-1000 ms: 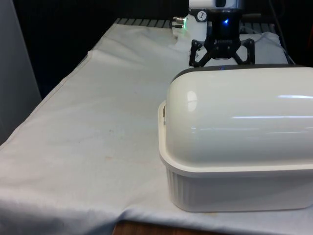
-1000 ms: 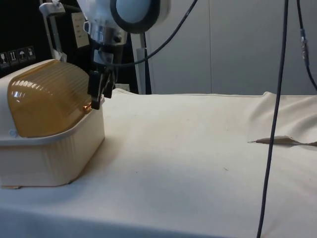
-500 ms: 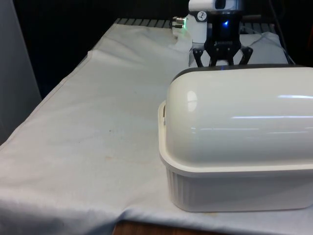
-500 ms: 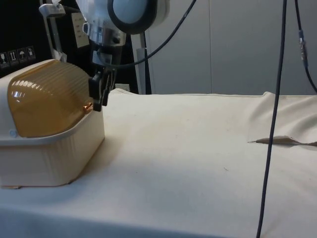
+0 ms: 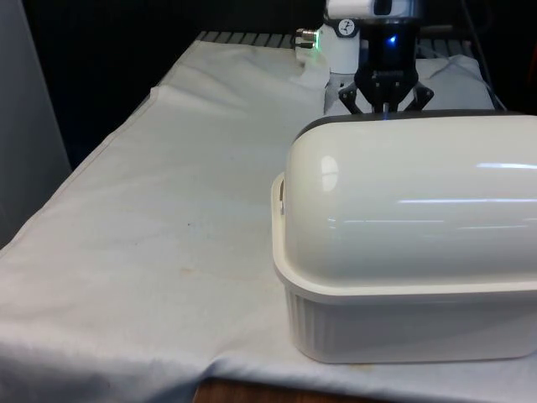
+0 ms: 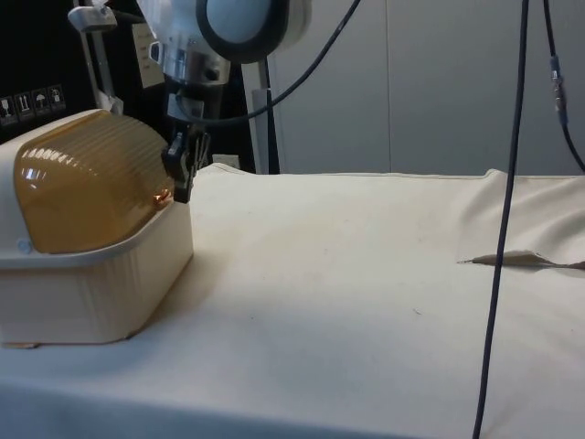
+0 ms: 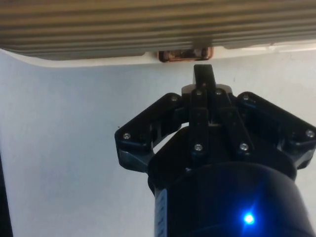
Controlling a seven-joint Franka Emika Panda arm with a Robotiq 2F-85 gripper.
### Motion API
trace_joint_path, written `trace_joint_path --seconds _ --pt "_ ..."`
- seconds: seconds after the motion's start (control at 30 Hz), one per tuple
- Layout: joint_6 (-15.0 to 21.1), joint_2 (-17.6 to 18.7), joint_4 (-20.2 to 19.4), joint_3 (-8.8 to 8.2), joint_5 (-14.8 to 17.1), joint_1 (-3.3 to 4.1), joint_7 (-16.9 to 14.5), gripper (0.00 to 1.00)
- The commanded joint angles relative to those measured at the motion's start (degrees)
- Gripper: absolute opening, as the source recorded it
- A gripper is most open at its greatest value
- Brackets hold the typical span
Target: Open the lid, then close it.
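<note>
Bread box on the table, gripper just behind its lid.

Front camera: fixed at the near end of the worktop, low, looking along its length. The bread box sits close to the lens, at the front view's right, its back turned to the camera; the end effector stands just behind it.

Side camera: fixed at the worktop's long edge, low, looking across it; bread box at one end of the shot, end effector at its front edge.

Wrist camera: close, looking past the end effector at the box's ribbed lid and the cloth.

Shared by all three: box and end effector.
</note>
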Motion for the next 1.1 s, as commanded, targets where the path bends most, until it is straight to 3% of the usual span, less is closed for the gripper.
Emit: trace_joint_path --seconds 0.0,0.13,0.17,0.2,0.23,0.47,0.5,0.53,0.7,0.8,0.83,0.87,1.07 --pt "-0.3 0.2 0.4 0.52 0.9 -0.23 -0.3 0.0" --pt "-0.4 0.0 0.3 1.03 2.1 -0.52 -0.8 0.0" --pt "-0.1 0.1 0.1 0.11 0.8 0.0 0.1 0.0" --pt "-0.1 0.1 0.2 0.17 1.0 0.0 -0.1 0.0" --pt "-0.3 0.0 0.3 1.03 2.5 -0.52 -1.0 0.0" --pt "-0.1 0.5 0.4 1.66 4.8 -0.8 -1.8 0.0" --pt "-0.1 0.3 0.2 0.34 2.9 0.0 -0.5 0.0" --pt "-0.1 0.5 0.4 1.72 5.1 -0.74 -1.9 0.0" --pt "0.1 0.8 0.3 2.01 7.3 -0.57 -2.8 0.0" --pt "-0.2 0.6 0.4 1.78 7.0 -0.52 -2.8 0.0" --pt "-0.1 0.7 0.2 0.97 5.9 0.0 -1.9 0.0" --pt "-0.2 0.6 0.4 1.66 6.9 -0.46 -2.8 0.0" --pt "-0.5 0.5 0.9 1.83 6.6 -0.11 -2.2 0.0"
